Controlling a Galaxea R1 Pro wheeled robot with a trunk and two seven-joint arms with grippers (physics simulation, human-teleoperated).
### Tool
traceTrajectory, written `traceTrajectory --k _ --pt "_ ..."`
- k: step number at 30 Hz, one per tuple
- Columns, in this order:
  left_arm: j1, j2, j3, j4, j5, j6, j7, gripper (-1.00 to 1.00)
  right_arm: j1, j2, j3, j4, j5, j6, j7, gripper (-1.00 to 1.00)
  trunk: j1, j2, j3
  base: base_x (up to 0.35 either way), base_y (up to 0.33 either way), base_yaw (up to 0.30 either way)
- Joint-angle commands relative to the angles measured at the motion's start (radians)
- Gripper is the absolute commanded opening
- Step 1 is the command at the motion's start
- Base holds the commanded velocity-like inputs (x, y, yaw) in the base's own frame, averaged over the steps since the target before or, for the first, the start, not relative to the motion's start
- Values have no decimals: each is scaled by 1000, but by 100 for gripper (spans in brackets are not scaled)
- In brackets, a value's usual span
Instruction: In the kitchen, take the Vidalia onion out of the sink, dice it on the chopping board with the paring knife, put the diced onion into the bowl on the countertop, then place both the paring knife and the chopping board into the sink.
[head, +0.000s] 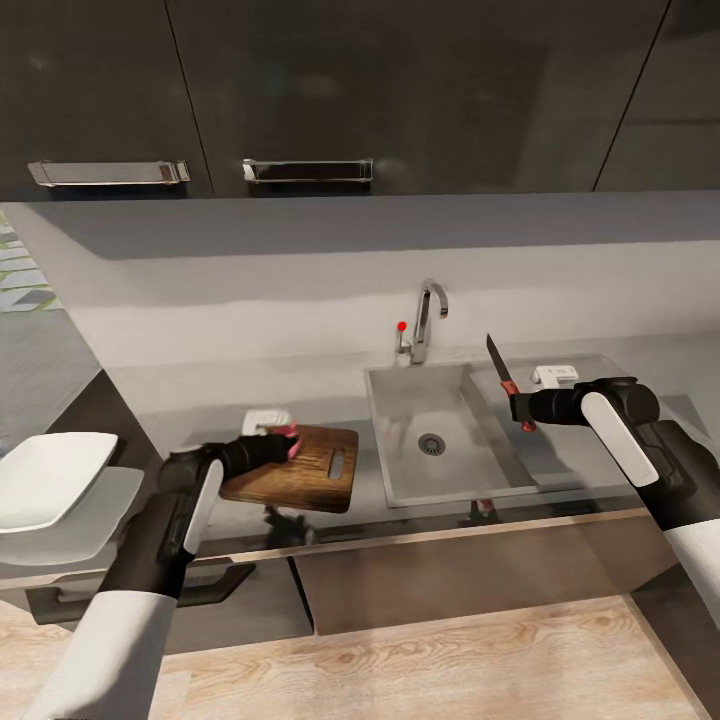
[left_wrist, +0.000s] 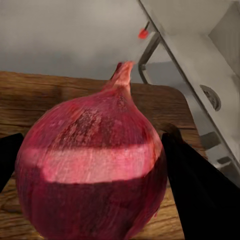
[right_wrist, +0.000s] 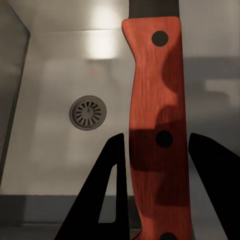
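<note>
Sink (head: 395, 440) basin bare, open from above; only drain (head: 431, 444) on floor. Faucet (head: 428, 318) stands behind sink's rear rim. Chopping board (head: 320, 470) just left of sink, far end occupied by onion (left_wrist: 92, 170) in left gripper (head: 287, 442). Paring knife (head: 500, 372) roughly level in right gripper (head: 522, 407) beside sink's right rim. Bowl (head: 50, 475) well left of sink.

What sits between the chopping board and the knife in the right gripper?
The sink basin, bare down to its drain, in the head view, between chopping board and paring knife.
</note>
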Motion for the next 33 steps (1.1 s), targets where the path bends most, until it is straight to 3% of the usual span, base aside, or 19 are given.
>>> traceTrajectory --k 1,33 --pt "-1 0 2 5 9 8 12 -100 -1 -1 2 -1 -8 2 -6 -100 1 -2 -2 0 0 0" --pt "-1 2 4 24 10 5 37 -100 -1 -1 2 -1 -8 1 -6 -100 1 -2 -3 0 0 0"
